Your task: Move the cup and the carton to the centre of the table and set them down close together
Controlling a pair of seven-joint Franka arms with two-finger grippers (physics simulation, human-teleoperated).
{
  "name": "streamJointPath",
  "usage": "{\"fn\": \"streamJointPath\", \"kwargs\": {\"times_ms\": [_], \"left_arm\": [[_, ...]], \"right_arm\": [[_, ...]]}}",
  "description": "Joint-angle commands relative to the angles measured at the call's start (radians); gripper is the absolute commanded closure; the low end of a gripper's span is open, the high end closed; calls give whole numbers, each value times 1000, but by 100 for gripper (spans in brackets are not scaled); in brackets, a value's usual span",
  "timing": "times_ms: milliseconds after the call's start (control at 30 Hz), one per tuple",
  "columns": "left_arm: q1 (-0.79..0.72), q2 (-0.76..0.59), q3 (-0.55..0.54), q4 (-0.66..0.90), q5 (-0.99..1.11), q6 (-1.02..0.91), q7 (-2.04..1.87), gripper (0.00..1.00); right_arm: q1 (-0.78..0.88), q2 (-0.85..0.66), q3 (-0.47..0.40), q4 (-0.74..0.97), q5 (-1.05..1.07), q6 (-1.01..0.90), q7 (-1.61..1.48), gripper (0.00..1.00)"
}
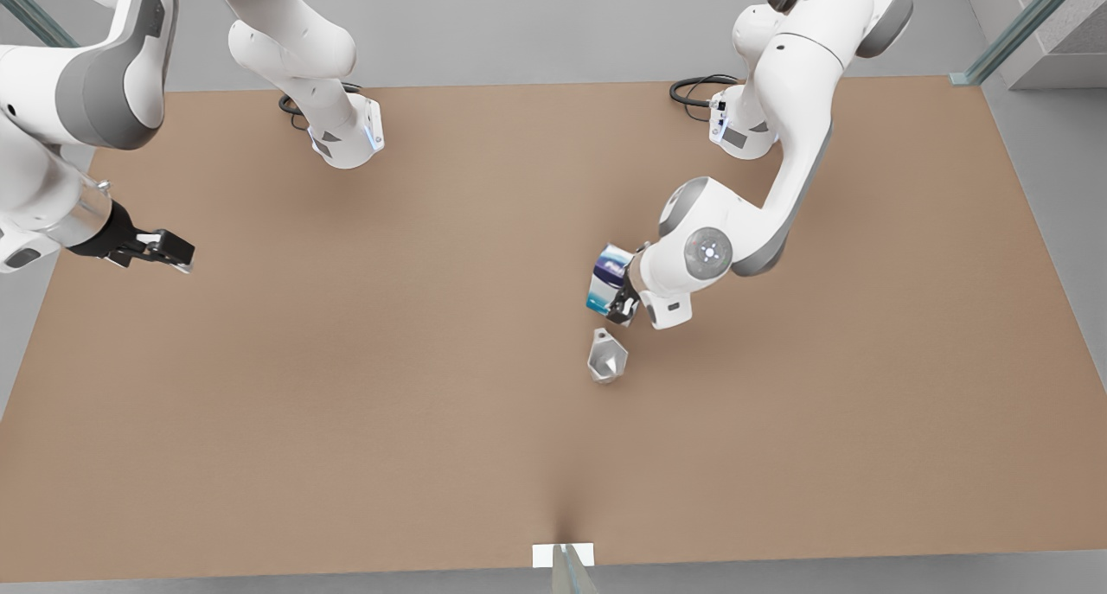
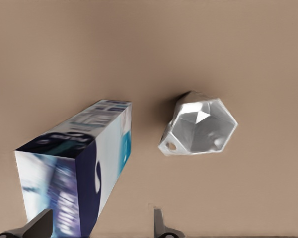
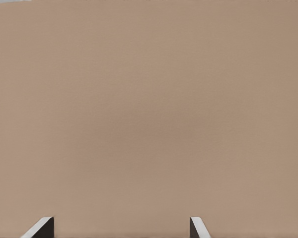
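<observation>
The blue-and-white carton (image 1: 610, 276) stands a little right of the middle of the tan table (image 1: 346, 404), leaning slightly. The faceted grey-white cup (image 1: 607, 356) stands upright just in front of it, a small gap apart. My left gripper (image 1: 624, 304) hovers at the carton's top on the front view's right. In the left wrist view its fingers (image 2: 159, 225) are spread wide, with the carton (image 2: 74, 163) between them and a gap to one finger; the cup (image 2: 198, 124) lies beside it. My right gripper (image 1: 169, 250) waits open at the front view's left, above bare table (image 3: 149, 119).
Both arm bases (image 1: 346, 140) (image 1: 744, 131) stand at the table's far edge, with black cables (image 1: 696, 88) beside them. A small white marker (image 1: 562, 555) sits at the near edge. Bare tabletop spreads to the front view's left and front of the two objects.
</observation>
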Motion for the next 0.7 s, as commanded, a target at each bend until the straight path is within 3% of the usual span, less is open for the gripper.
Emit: {"fn": "streamJointPath", "kwargs": {"times_ms": [0,100,167,200,233,300,367,667], "left_arm": [[1,0,-1,4,10,-11,-1,0],[39,-14,2,154,14,-233,82,0],[252,-34,5,248,68,-550,894,0],[393,-34,7,253,132,-598,1356,0],[453,-32,33,253,183,-603,1536,0],[476,-44,128,294,186,-600,1559,0],[389,-198,187,296,189,-597,1474,0],[341,-250,192,280,206,-569,1470,0]], "right_arm": [[0,0,0,-1,0,0,2,0],[6,0,0,-1,0,0,3,0],[6,0,0,0,0,0,2,0],[7,0,0,-1,0,-2,3,0],[7,0,3,-3,0,-2,0,0],[6,0,3,-3,0,-3,-1,0],[6,0,3,-3,0,-3,5,0],[9,0,5,-12,11,-11,2,0]]}}
